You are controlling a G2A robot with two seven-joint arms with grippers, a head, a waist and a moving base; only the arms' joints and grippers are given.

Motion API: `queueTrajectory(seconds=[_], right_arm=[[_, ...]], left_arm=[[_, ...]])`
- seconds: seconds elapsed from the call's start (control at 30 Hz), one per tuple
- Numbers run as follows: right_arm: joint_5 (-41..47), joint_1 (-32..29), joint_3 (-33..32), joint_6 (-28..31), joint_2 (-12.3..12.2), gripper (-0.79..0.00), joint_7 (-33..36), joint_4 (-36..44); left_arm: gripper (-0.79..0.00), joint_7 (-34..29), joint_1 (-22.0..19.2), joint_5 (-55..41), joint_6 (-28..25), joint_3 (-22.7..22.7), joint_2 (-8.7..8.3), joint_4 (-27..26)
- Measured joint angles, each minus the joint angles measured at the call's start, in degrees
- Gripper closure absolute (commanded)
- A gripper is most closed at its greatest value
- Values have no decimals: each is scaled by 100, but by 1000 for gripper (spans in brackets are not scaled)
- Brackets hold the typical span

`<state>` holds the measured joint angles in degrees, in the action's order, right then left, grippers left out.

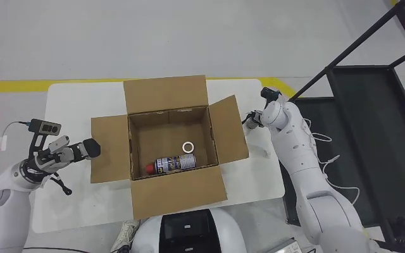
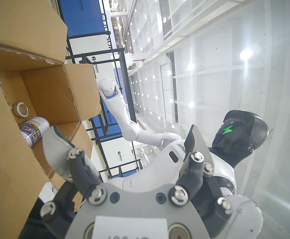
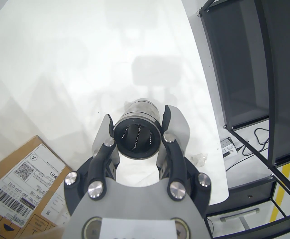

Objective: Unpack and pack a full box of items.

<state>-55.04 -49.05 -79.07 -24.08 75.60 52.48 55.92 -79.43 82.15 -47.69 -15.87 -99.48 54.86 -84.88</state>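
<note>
At left, the left end effector hangs over the worktop, fingers apart, empty. At centre, one open cardboard box holds one can on its side and one small ring. At right, the right end effector clamps one metal cylinder.

White table; grey floor with yellow line; black metal rack just beside the table; white shelving, blue panels and bright round lights beyond.
</note>
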Motion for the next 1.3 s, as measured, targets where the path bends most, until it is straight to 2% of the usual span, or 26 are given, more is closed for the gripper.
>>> queueTrajectory(seconds=[0.2,0.23,0.27,0.33,0.37,0.4,0.43,0.6,0.8,1.0,1.13,1.3], right_arm=[[229,136,35,43,35,0,-186,-376],[258,159,48,48,41,-22,-215,-433],[278,175,56,54,45,-123,-235,-474],[320,214,70,69,51,-274,-273,-561],[332,229,76,73,53,-440,-282,-592],[341,244,84,77,55,-763,-290,-618],[352,260,92,78,56,-785,-300,-645],[379,252,47,32,38,-785,-338,-499],[297,-131,-236,-194,-66,-785,-250,502],[99,-858,-658,-553,-183,-785,-179,2222],[16,-1420,-863,-760,-219,-785,-252,3678],[39,-1853,-814,-652,-224,-785,-341,5156]], left_arm=[[-785,0,0,0,0,0,0,0],[-785,0,0,0,0,0,0,0],[-785,0,0,0,0,0,0,0],[-785,0,0,0,0,0,0,0],[-785,0,0,0,0,0,0,0],[-785,0,0,0,0,0,0,0],[-785,0,0,0,0,0,0,0],[-785,0,0,0,0,0,0,0],[-785,0,0,0,0,0,0,0],[-785,0,0,0,0,0,0,0],[-785,0,0,0,0,0,0,0],[-785,0,0,0,0,0,0,0]])
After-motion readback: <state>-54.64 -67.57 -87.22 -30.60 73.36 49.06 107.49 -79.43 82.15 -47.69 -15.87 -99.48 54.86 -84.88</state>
